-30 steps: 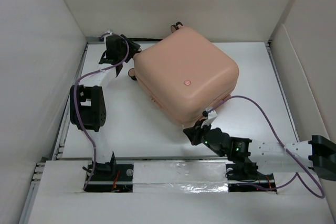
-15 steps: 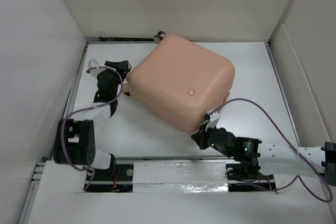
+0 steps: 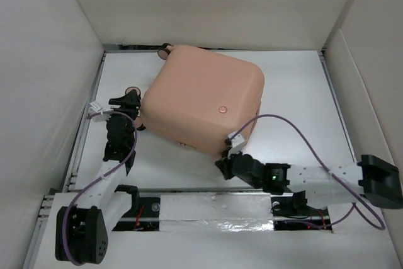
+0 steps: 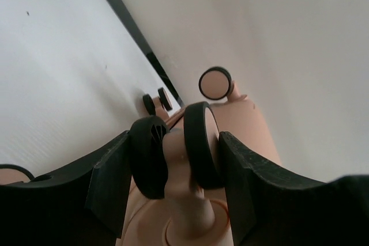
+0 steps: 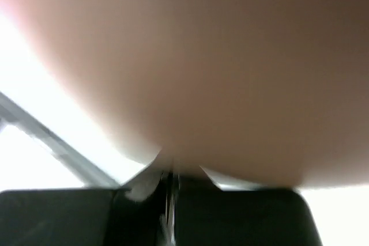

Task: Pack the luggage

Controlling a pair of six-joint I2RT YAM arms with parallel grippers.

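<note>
The salmon-pink luggage (image 3: pixel 201 99) lies closed on the white table, skewed, its round button mark (image 3: pixel 221 109) facing up. My left gripper (image 3: pixel 133 106) is at its left corner. In the left wrist view the gripper (image 4: pixel 176 148) is shut on a black twin caster wheel (image 4: pixel 199 142), one finger (image 4: pixel 112 182) pressing each side. Another caster (image 4: pixel 215 83) shows further along the shell. My right gripper (image 3: pixel 225 163) is shut, its tips against the luggage's near corner; the pink shell (image 5: pixel 202 56) fills the right wrist view above the gripper (image 5: pixel 172 177).
White walls (image 3: pixel 50 61) box in the table on the left, back and right. A black rail (image 3: pixel 85 124) runs along the left edge and a taped strip (image 3: pixel 214 209) along the near edge. The right arm's purple cable (image 3: pixel 315 149) loops over the table.
The luggage has slid left and toward me, turning as it went. My left arm pulled back near-left with the caster in its grip. The right gripper followed to the left along the near corner.
</note>
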